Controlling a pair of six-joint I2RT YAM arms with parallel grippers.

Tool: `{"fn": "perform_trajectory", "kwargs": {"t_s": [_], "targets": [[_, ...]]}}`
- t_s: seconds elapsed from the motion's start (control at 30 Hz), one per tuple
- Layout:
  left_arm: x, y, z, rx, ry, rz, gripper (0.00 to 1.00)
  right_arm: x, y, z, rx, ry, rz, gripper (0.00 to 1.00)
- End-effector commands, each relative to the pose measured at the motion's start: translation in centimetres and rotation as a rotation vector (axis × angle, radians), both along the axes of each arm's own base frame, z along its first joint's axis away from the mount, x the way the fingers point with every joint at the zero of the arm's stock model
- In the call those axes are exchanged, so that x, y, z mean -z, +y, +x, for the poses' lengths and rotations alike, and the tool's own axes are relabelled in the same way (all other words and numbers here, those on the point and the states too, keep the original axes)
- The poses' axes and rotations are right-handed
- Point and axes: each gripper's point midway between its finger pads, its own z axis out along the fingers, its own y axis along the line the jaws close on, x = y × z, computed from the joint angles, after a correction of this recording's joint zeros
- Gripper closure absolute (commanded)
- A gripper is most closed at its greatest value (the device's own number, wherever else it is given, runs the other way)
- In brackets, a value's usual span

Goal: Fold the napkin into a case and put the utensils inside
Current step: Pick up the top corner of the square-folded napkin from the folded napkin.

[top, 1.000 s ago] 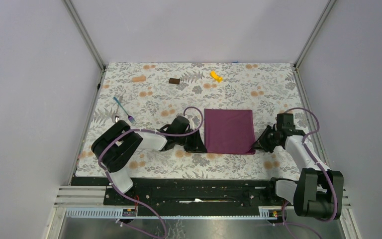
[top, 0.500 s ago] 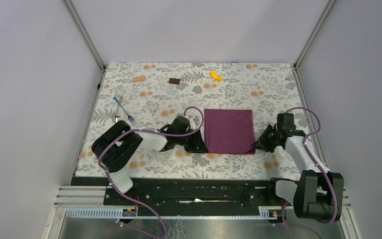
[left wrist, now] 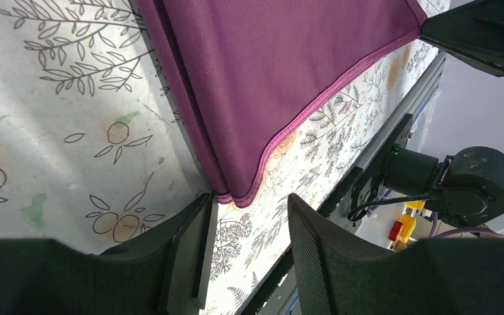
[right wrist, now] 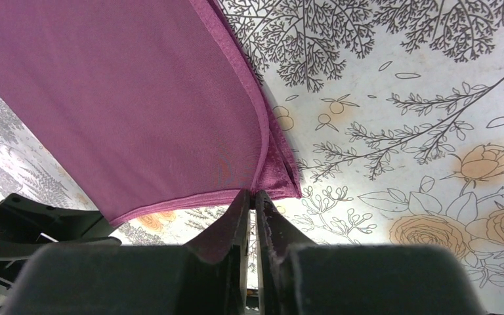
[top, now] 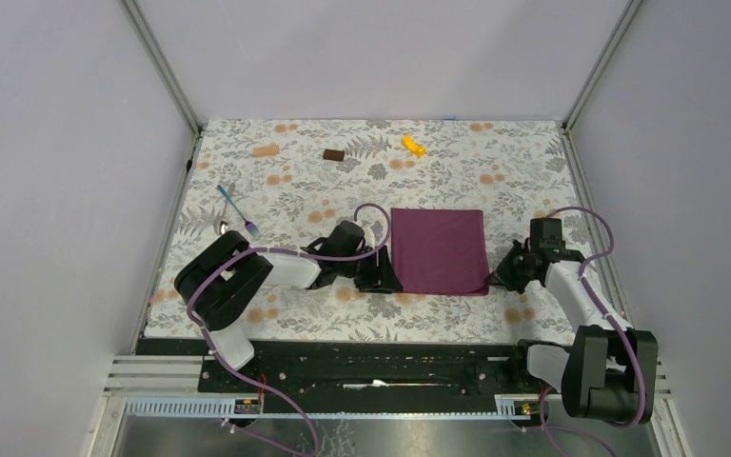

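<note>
Left wrist view: left claw [left wrist: 248,207] gapes, released, beside the folded napkin [left wrist: 269,65] corner; right claw [right wrist: 252,195] pinches the opposite near corner.

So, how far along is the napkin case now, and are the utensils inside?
Done: the napkin lies folded double; stacked layers show at its near left corner. In hand: the right jaws look closed on the near right corner, and the left jaws stand open at the left one. Remaining: finishing the case; the utensils lie apart, far left.
</note>
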Motion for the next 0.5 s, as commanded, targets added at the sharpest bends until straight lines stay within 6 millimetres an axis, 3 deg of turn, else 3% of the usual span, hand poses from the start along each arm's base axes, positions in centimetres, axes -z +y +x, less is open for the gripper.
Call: {"fn": "perform_trajectory", "kwargs": {"t_s": [0.0,0.03,0.27,0.47], "targets": [[0.7,0.7,0.0,-0.008,-0.010,0.058,0.49,0.0,-0.5,0.0,0.020,-0.007,-0.021,0.96],[0.7,0.6,0.1,-0.011,-0.010,0.058,0.48,0.0,-0.4,0.0,0.018,-0.010,-0.019,1.00],[0.7,0.7,0.5,-0.044,-0.016,0.058,0.45,-0.3,0.2,0.4,-0.020,-0.036,0.011,1.00],[1.4,1.5,0.7,-0.082,-0.021,0.085,0.60,-1.3,0.8,1.6,-0.082,-0.087,0.030,1.00]]}}
